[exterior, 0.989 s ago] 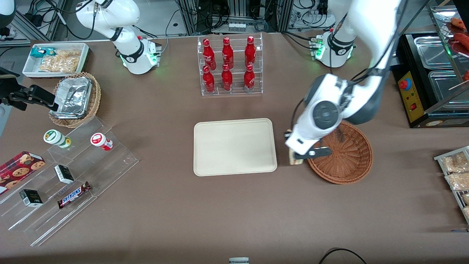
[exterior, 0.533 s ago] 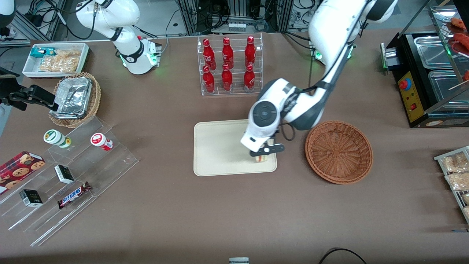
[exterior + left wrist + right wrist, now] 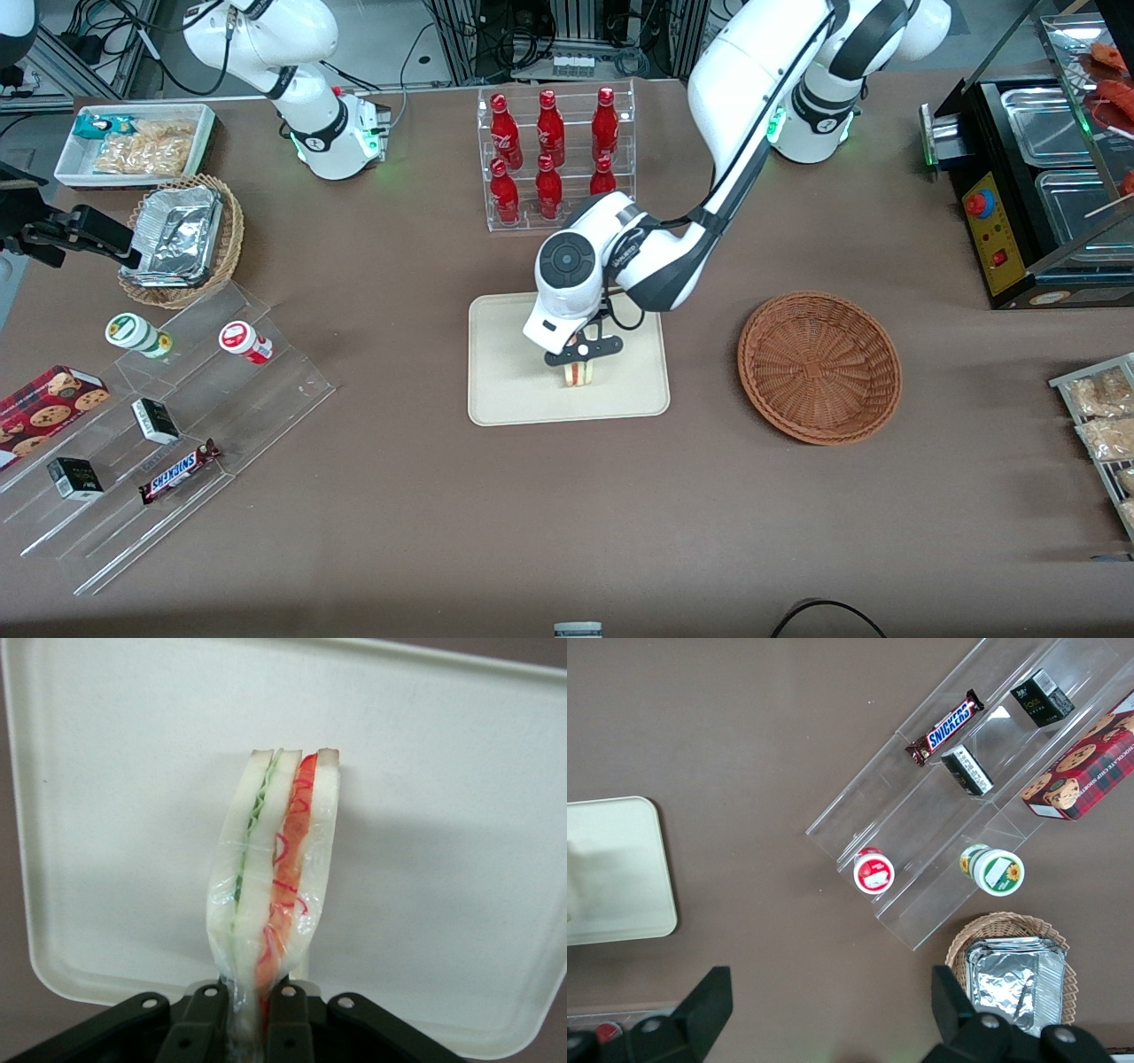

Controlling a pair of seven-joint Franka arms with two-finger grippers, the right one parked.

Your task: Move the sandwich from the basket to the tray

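My gripper (image 3: 580, 354) is over the middle of the beige tray (image 3: 505, 390), shut on the wrapped sandwich (image 3: 580, 374). The sandwich (image 3: 275, 877) is a white-bread wedge with red and green filling in clear film, pinched at its narrow end between the black fingers (image 3: 288, 1019). It hangs on edge just over the tray (image 3: 115, 815); whether it touches the tray I cannot tell. The reddish-brown wicker basket (image 3: 819, 368) stands empty beside the tray, toward the working arm's end of the table.
A clear rack of red bottles (image 3: 554, 159) stands farther from the front camera than the tray. A stepped acrylic shelf with snacks (image 3: 168, 416), a foil-filled tan basket (image 3: 182, 235) and a white snack bin (image 3: 133, 142) lie toward the parked arm's end.
My gripper has carried the sandwich from the basket's rim across to the tray, then on from the tray's basket-side edge to its middle. The basket now holds nothing.
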